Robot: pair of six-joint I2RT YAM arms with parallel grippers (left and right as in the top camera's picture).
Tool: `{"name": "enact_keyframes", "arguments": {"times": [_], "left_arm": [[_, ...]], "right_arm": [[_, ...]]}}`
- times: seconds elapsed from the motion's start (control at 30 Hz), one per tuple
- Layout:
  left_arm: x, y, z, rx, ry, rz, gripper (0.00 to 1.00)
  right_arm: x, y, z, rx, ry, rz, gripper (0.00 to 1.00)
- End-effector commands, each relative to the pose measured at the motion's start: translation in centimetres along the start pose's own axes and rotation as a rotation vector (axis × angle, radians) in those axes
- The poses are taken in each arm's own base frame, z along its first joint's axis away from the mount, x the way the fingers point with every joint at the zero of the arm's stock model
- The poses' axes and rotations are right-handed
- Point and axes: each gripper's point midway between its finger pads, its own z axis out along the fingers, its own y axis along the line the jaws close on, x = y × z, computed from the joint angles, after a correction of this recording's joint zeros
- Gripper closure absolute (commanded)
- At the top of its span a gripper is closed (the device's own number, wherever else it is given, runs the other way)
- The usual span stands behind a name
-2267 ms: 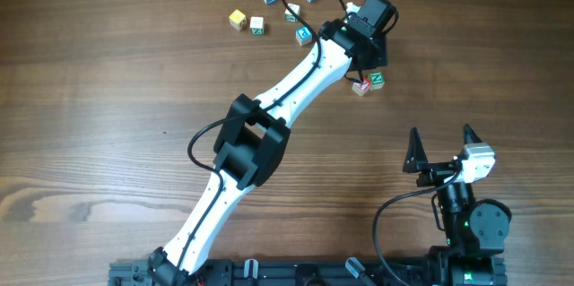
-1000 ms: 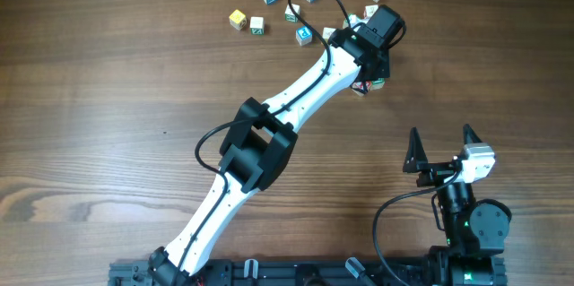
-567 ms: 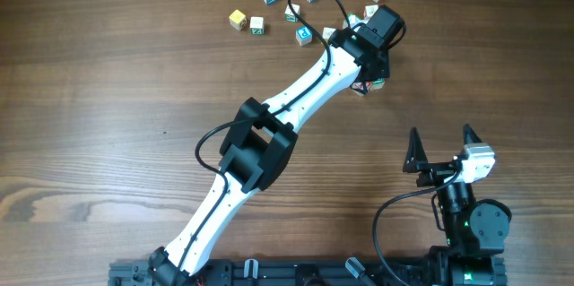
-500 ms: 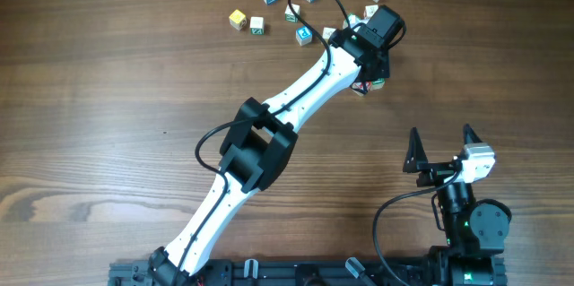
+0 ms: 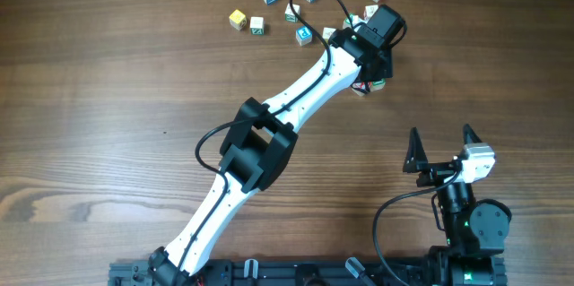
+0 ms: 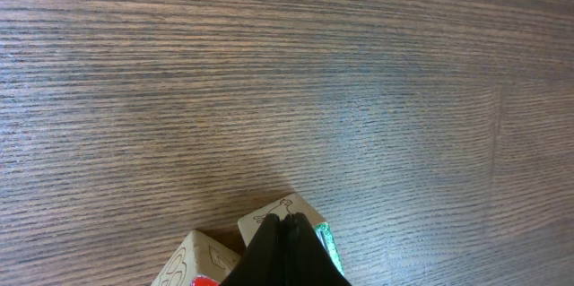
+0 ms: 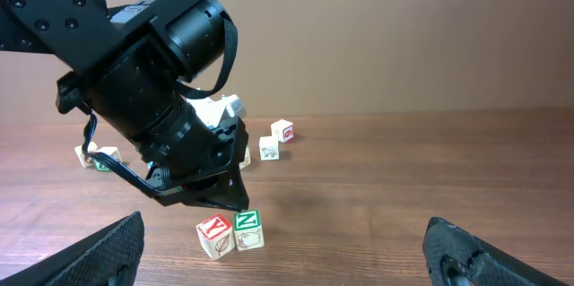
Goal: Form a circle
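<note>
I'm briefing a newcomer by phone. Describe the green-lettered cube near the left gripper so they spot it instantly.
Follow the white left arm to its shut left gripper. Below its tip two cubes sit side by side, apart from the scattered cubes. The green-lettered cube is yours; its neighbour, the red-printed cube, is not.

The left arm point(image 5: 269, 134) reaches diagonally from its base at the near edge to the far side of the table. Its wrist is tipped down and the left gripper point(image 6: 288, 232) has its fingers pressed together. The right arm point(image 5: 466, 214) sits folded by its base, the right gripper point(image 5: 441, 135) spread wide.
</note>
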Motion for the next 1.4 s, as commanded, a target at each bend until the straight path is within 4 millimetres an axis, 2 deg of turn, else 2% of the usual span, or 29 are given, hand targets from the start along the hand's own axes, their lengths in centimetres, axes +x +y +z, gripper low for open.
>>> {"name": "enact_keyframes", "arguments": {"times": [0.0,0.17,0.23,0.3,0.43,0.5,0.57,0.63,0.73,1.0,1.37], "left_arm": [[0.9,0.6,1.5,-0.008,0.030,-0.014,0.96],[-0.8,-0.5,1.5,0.040,-0.033,-0.009,0.96],[-0.9,-0.7,1.4,0.053,-0.036,-0.008,0.96],[-0.6,-0.4,1.5,0.039,-0.024,0.003,0.96],[-2.3,1.8,1.3,-0.012,-0.061,0.021,0.96],[-2.5,2.1,1.3,0.018,-0.036,0.006,0.96],[-2.3,1.0,1.1,0.101,0.007,0.017,0.96],[-2.2,-1.0,0.8,0.204,0.022,0.088,0.96],[-1.4,-2.2,0.8,0.227,0.028,0.107,0.96],[2.6,-4.6,1.2,0.207,0.069,0.244,0.96],[5.4,-1.7,1.5,0.055,0.152,0.347,0.96]], "right_arm": [[-0.1,-0.4,0.0,0.021,-0.007,-0.011,0.00],[-0.1,-0.4,0.0,0.021,-0.007,-0.011,0.01],[-0.1,-0.4,0.0,0.021,-0.007,-0.011,0.00],[-0.1,-0.4,0.0,0.021,-0.007,-0.010,0.02],[-0.1,-0.4,0.0,0.021,-0.007,-0.011,0.00],[-0.1,-0.4,0.0,0.021,-0.007,-0.011,0.00],[-0.1,-0.4,0.0,0.021,-0.007,-0.011,0.00],[-0.1,-0.4,0.0,0.021,-0.007,-0.011,0.01],[-0.1,-0.4,0.0,0.021,-0.007,-0.011,0.00],[-0.1,-0.4,0.0,0.021,-0.007,-0.011,0.00],[-0.1,-0.4,0.0,0.021,-0.007,-0.011,0.00]]}}
